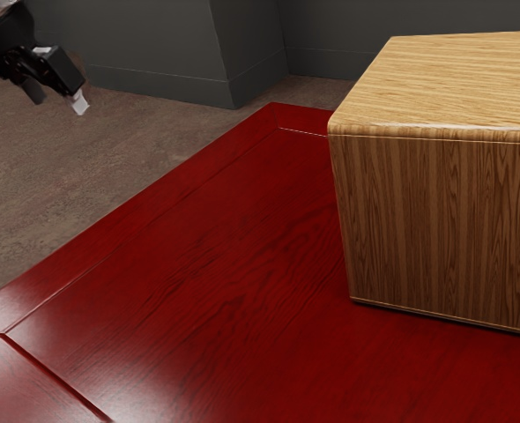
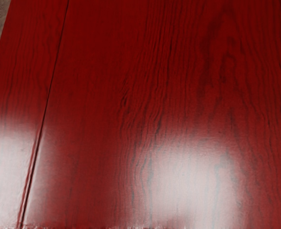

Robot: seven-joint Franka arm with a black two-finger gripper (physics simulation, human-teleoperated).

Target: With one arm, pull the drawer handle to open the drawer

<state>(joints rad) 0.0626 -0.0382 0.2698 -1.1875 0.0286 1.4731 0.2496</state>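
exterior view: tool (image 1: 77, 101) hangs tilted, well apart from the cabinet (image 1: 436, 211).

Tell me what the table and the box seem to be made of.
The table looks like dark red wood under a glossy lacquer: dark grain lines run along it, and bright glare patches show in the wrist view. The box looks like light oak, perhaps veneer, with a satin finish: streaky grain and a faint sheen along its top edge.
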